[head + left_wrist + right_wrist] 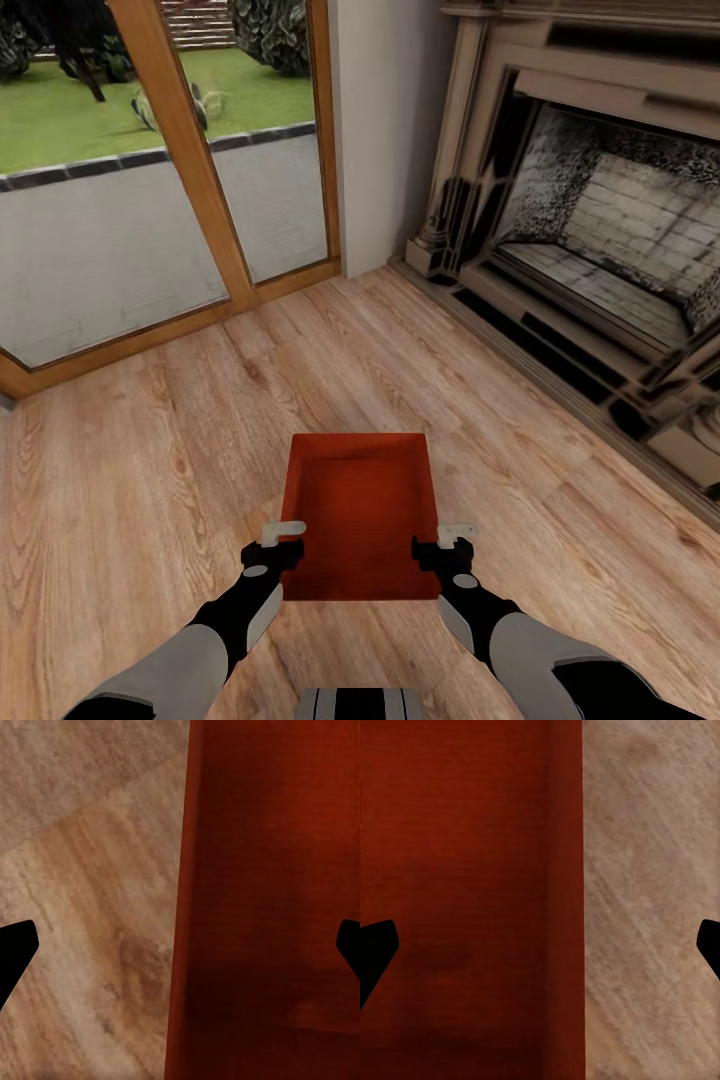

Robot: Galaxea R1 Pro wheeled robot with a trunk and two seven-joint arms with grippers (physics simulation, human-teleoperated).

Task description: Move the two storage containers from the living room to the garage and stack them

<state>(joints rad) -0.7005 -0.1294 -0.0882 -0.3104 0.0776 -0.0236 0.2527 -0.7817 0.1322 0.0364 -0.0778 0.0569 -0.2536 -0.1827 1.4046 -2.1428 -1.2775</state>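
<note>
An orange-red storage container [360, 515] sits low in the middle of the head view, on or just above the light wood plank floor [150, 450] of the living room; I cannot tell from here whether it is lifted. Its open top faces up and shows a darker stepped inner bottom.

The left end effector [282, 540] is at the container's left wall near the front corner, and the right end effector [446, 541] is at the right wall opposite. Each has a pale fingertip [284, 529] reaching over the rim. In the left wrist view, the left end effector [180, 945] has its two dark fingertips spread far to either edge of the frame, with the container's wall [187, 900] running between them, red interior on one side and wood floor [90, 907] on the other. The right wrist view shows the same: the right end effector [540, 945] is spread wide, straddling the container wall [566, 900]. Both look released rather than clenched on the wall.

At the upper right of the head view stands a fireplace [590, 230] with a pale stone surround and a brick-lined firebox. At the upper left is a wood-framed glass door [200, 170], with paving and lawn [90, 110] beyond it.
</note>
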